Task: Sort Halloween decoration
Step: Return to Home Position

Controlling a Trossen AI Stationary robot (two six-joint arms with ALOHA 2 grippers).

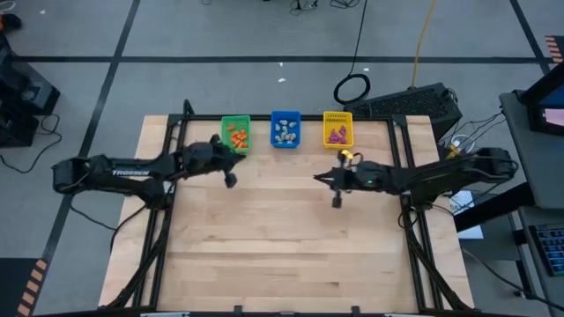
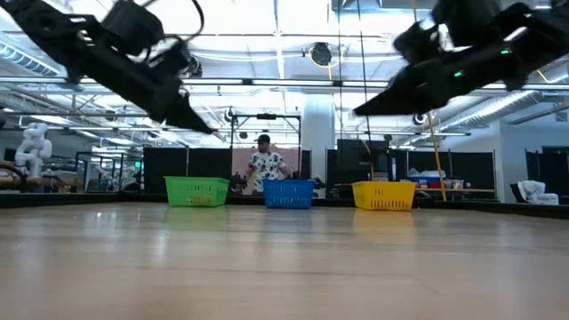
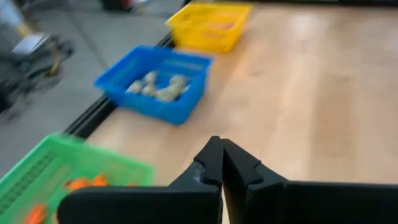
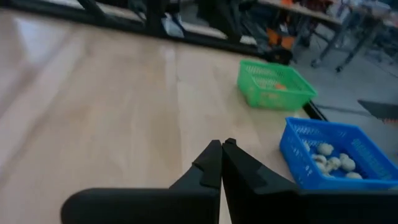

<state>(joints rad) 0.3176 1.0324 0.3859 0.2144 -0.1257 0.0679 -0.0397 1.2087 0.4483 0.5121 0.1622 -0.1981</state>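
Sorting looks done: the trinkets [image 1: 284, 132] lie in the far bins [image 1: 272, 129]. Left gripper [image 3: 221, 149] and right gripper [image 4: 222, 149] hang mid-table, fingers clenched on nothing. Next, I'd judge, both tuck home.

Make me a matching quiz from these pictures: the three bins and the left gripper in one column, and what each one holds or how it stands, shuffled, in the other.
Column one
1. green bin
2. blue bin
3. yellow bin
4. left gripper

Column two
A. purple trinkets
B. shut and empty, above the table
C. orange trinkets
D. pale trinkets

Pairs: 1-C, 2-D, 3-A, 4-B.
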